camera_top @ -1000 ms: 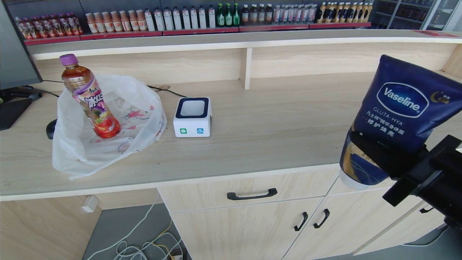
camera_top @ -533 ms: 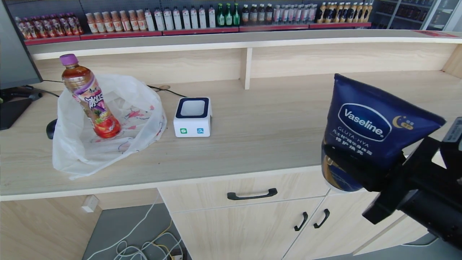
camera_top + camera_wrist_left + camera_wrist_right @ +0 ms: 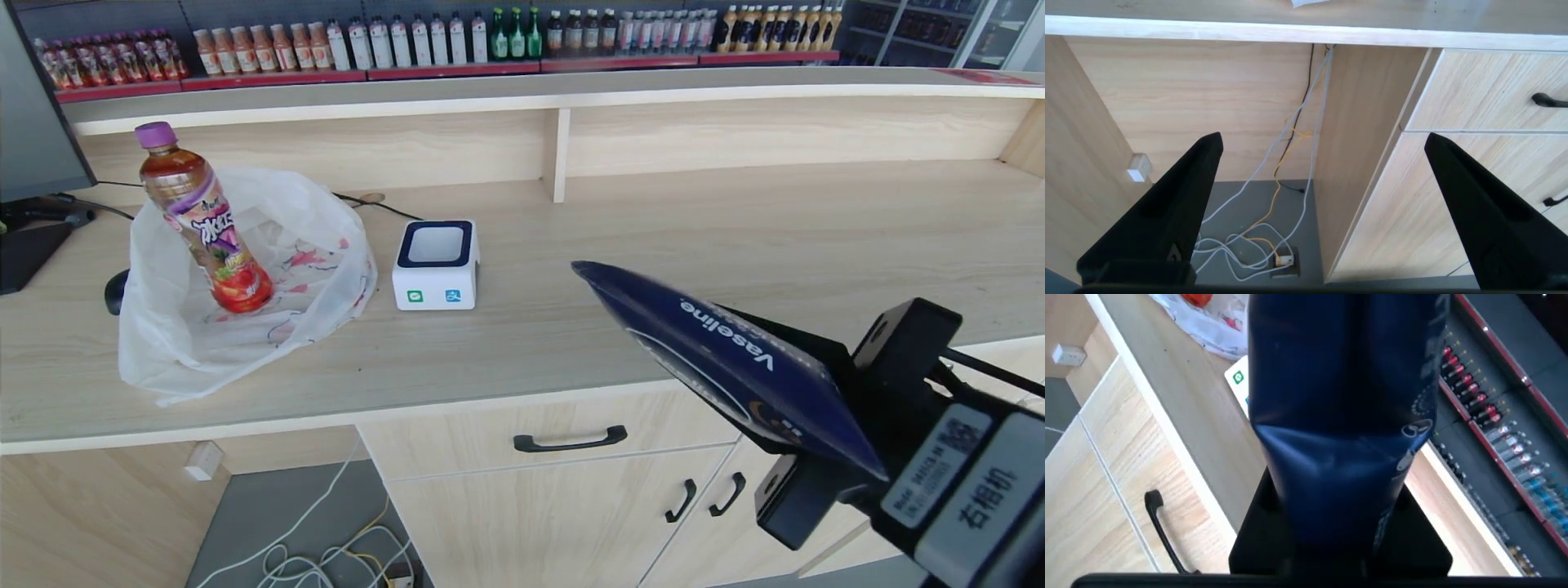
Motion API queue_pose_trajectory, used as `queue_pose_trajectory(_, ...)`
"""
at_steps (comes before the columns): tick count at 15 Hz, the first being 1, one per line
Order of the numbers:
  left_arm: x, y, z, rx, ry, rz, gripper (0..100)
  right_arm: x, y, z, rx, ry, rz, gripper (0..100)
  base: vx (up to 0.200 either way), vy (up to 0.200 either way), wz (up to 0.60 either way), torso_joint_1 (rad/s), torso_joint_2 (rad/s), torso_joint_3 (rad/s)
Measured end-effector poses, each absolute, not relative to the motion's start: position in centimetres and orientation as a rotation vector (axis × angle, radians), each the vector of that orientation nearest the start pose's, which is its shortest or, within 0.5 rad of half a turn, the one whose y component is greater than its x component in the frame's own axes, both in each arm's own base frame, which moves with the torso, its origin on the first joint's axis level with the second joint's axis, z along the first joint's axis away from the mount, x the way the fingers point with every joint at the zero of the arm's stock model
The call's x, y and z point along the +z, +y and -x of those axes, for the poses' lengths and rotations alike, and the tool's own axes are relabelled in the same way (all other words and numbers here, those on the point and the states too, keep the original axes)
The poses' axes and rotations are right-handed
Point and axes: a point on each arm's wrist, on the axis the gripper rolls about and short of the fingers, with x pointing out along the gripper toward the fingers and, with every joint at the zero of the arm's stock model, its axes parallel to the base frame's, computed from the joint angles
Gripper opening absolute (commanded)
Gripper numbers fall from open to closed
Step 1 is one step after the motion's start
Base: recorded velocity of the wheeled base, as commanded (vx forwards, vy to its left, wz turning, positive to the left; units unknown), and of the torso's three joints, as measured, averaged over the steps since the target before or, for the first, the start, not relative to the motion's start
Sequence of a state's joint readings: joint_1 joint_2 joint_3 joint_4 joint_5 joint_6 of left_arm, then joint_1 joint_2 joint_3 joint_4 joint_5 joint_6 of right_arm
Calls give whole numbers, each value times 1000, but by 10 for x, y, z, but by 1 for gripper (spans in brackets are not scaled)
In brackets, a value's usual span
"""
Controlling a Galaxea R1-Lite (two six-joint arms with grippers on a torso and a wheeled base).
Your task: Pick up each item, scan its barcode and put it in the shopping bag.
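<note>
- Pinched in the right hand (image 3: pixel 804 416) near its cap end: a dark blue lotion tube (image 3: pixel 718 351), tilted almost flat in the air over the front edge of the tabletop (image 3: pixel 531 343), crimped end aimed back toward the head camera.
- Well apart from the tube, the white scanner box with its dark-framed window facing up. Just beside it, the white plastic shopping bag (image 3: pixel 163 351) with a purple-capped drink bottle (image 3: pixel 204 220) leaning inside.
- Left hand (image 3: pixel 1321 143) spread wide and holding nothing, in front of the counter, well above tabletop height.
- Judged step: carrying the tube to the scan.
- To do it well: travel across at a steady height, roll the barcode side (impossible to make out here) down toward the window, and hover close without touching.
- Hold firm against flexing of the soft body.
</note>
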State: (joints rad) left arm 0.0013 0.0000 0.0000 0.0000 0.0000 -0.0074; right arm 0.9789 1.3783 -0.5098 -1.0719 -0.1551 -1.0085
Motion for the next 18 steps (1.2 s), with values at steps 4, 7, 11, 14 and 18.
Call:
queue_pose_trajectory(4,75,0,23,1,0,7,100,229,205,-121,628,-729,777,0,0,0,0,0,0,0)
queue_pose_trajectory(7,75,0,23,1,0,7,100,219,220,-117,631,-792,899,0,0,0,0,0,0,0)
queue_pose_trajectory(11,75,0,23,1,0,7,100,215,233,-97,664,-891,1010,0,0,0,0,0,0,0)
queue_pose_trajectory(14,75,0,23,1,0,7,100,214,239,-87,668,-967,1094,0,0,0,0,0,0,0)
queue_pose_trajectory(18,75,0,23,1,0,7,100,213,239,-86,658,-1088,1198,0,0,0,0,0,0,0)
